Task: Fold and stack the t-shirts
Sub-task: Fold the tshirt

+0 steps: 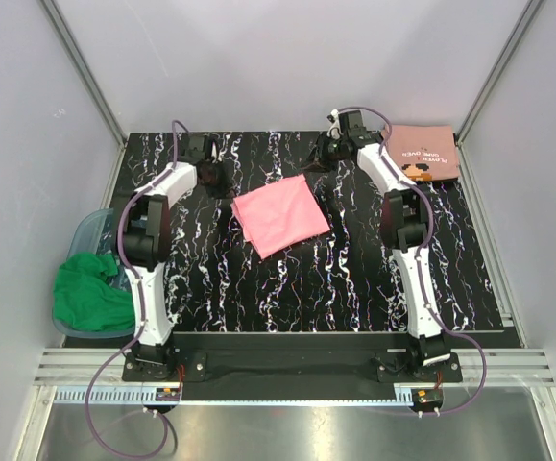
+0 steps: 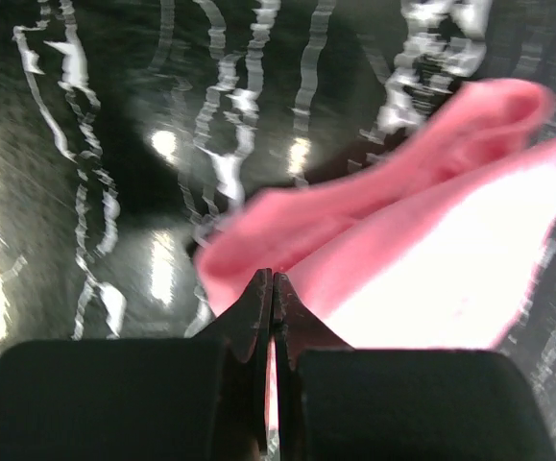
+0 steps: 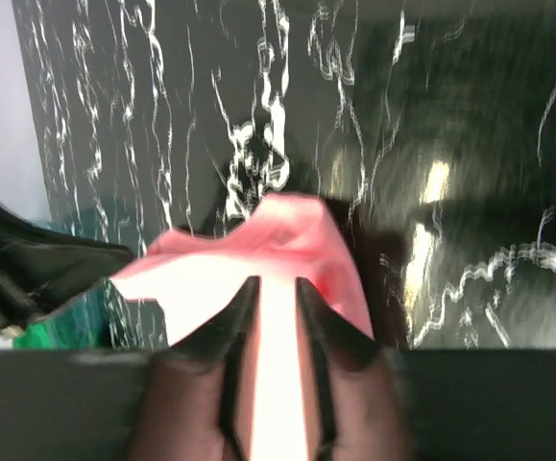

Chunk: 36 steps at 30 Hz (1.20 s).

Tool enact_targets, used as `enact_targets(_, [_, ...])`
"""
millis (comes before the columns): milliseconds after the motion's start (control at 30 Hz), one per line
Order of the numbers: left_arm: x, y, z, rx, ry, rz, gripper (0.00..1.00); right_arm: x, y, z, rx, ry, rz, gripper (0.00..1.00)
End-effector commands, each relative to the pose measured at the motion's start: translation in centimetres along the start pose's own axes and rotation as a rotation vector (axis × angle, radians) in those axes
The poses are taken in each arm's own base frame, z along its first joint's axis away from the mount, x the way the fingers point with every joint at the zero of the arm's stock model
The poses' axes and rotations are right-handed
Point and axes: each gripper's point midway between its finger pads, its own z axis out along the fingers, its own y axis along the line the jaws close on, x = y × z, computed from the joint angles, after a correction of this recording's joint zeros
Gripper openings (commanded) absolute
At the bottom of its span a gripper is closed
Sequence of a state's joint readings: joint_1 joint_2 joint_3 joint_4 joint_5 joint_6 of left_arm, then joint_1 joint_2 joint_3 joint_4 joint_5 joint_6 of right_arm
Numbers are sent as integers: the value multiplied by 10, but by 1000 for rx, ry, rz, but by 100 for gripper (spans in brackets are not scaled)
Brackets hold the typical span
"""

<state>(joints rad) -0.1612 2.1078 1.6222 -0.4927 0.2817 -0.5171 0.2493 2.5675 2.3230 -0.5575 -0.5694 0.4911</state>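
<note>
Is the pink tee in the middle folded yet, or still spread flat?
Folded. From above the pink t-shirt is a compact tilted square with no sleeves showing, and the left wrist view shows a doubled-over edge.

I've got open surface (image 1: 354,288) all along the near edge, room to sweep through there. Centre is taken: the pink tee (image 1: 280,214) lies flat across it. Far right corner is blocked by the folded salmon tee (image 1: 422,154). Over the left edge, the clear bin (image 1: 93,230) with green cloth (image 1: 90,288) sits tight beside the left arm (image 1: 148,240), narrow passage there.
</note>
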Motion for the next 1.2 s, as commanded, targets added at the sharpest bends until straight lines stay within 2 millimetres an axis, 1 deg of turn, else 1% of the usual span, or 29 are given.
enact_targets(0, [-9, 19, 11, -68, -1, -16, 11, -9, -1, 17, -20, -20, 4, 32])
enact_targets(33, [-12, 20, 9, -73, -9, -24, 18, -14, 6, 13, -28, -26, -7, 45])
enact_targets(100, [-25, 21, 0, -108, -49, -10, 25, -18, 9, 10, -30, -34, -17, 55])
enact_targets(133, [-29, 21, -5, -124, -63, -6, 27, -20, 8, 7, -10, -43, -20, 65])
enact_targets(167, [-34, 21, -12, -135, -82, 2, 27, -22, 7, 4, 6, -49, -33, 68])
enact_targets(200, [-44, 17, -25, -147, -125, 16, 29, -27, 13, -6, 17, -66, -39, 69])
enact_targets(233, [-49, 15, -34, -155, -150, 23, 38, -26, 12, -10, 39, -63, -33, 68])
enact_targets(300, [-56, 15, -49, -179, -194, 31, 46, -24, 19, -23, 50, -59, -49, 69])
enact_targets(333, [-58, 9, -63, -167, -218, 36, 47, -21, 19, -27, 67, -51, -49, 69])
enact_targets(367, [-59, 6, -68, -154, -228, 41, 48, -19, 20, -32, 74, -46, -57, 69])
enact_targets(433, [-56, -5, -80, -112, -233, 40, 48, -12, 25, -43, 86, -27, -61, 69])
enact_targets(467, [-53, -20, -83, -30, -224, 47, 48, -9, 27, -46, 85, -19, -69, 70])
enact_targets(500, [-49, -30, -84, 28, -216, 30, 47, -3, 30, -51, 87, -7, -68, 69])
enact_targets(533, [-36, -35, -77, 82, -185, 25, 43, 2, 36, -52, 70, 4, -74, 69])
enact_targets(567, [-41, -53, -79, 174, -212, 41, 36, 6, 38, -54, 62, 12, -70, 67])
enact_targets(600, [-31, -66, -77, 244, -165, 19, 33, 14, 38, -56, 63, 28, -61, 65])
enact_targets(633, [-24, -71, -70, 274, -132, 10, 29, 16, 42, -57, 45, 29, -59, 62])
enact_targets(667, [-20, -75, -65, 298, -106, 1, 26, 21, 45, -56, 30, 39, -44, 59])
enact_targets(700, [-9, -74, -51, 314, -49, -43, 23, 30, 45, -57, 22, 60, -29, 50])
enact_targets(767, [1, -71, -39, 330, 1, -89, 19, 42, 55, -53, -33, 84, -28, 38])
enact_targets(800, [6, -64, -29, 308, 21, -109, 15, 52, 53, -50, -41, 109, -12, 30])
enact_targets(833, [8, -60, -25, 293, 24, -115, 15, 57, 57, -48, -81, 128, -4, 17])
enact_targets(867, [9, -51, -20, 257, 21, -125, 14, 63, 59, -47, -99, 146, 23, 11])
enact_targets(933, [10, -39, -12, 224, 30, -141, 13, 79, 53, -42, -116, 187, 50, 1])
enact_targets(967, [12, -30, -9, 186, 33, -149, 13, 83, 49, -41, -112, 194, 51, 0])
enact_targets(1000, [12, -24, -7, 162, 38, -151, 13, 93, 41, -43, -94, 211, 63, 0])
enact_targets(1067, [23, -8, 1, 111, 76, -173, 10, 105, 32, -44, -73, 222, 56, 0])
enact_targets(1100, [26, -2, 3, 94, 81, -170, 10, 120, 23, -48, -52, 246, 72, 0])
enact_targets(1167, [36, 15, 11, 42, 110, -178, 9, 131, 11, -51, -27, 245, 69, 0])
